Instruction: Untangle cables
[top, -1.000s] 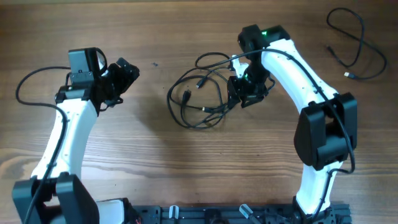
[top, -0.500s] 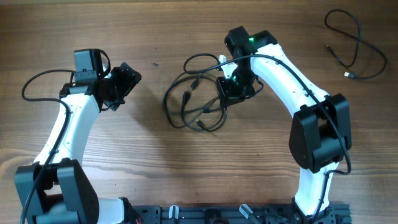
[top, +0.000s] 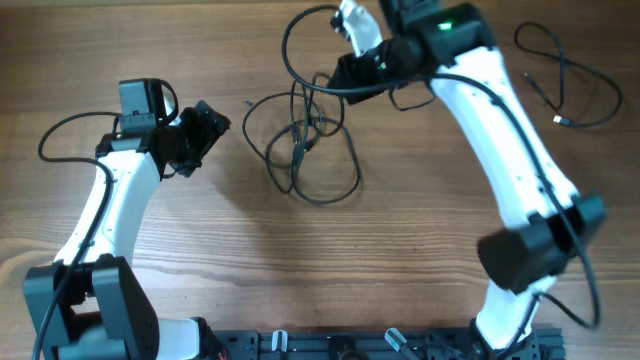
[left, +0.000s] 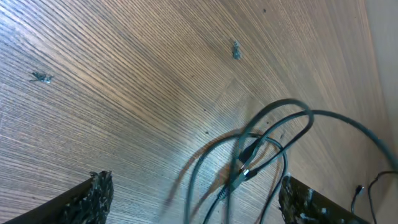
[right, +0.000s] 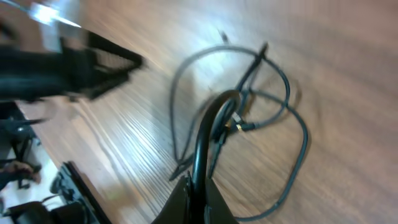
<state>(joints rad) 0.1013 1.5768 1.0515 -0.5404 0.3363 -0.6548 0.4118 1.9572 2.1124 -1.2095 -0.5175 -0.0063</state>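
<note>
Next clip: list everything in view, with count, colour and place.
tangled cables: one bunch, black, table centre
loose cable: one, black, far right corner, apart from the bunch
table: one, brown wood
base rail: one, black, near edge
left arm: one, white and black, left side
right arm: one, white and black, right side
left tool: open, empty, left of the bunch
right tool: shut on a strand of the bunch

right fingers (top: 352, 72) now clamped on the cables (top: 298, 152), tangle hauled toward the far edge, loops stretched
</note>
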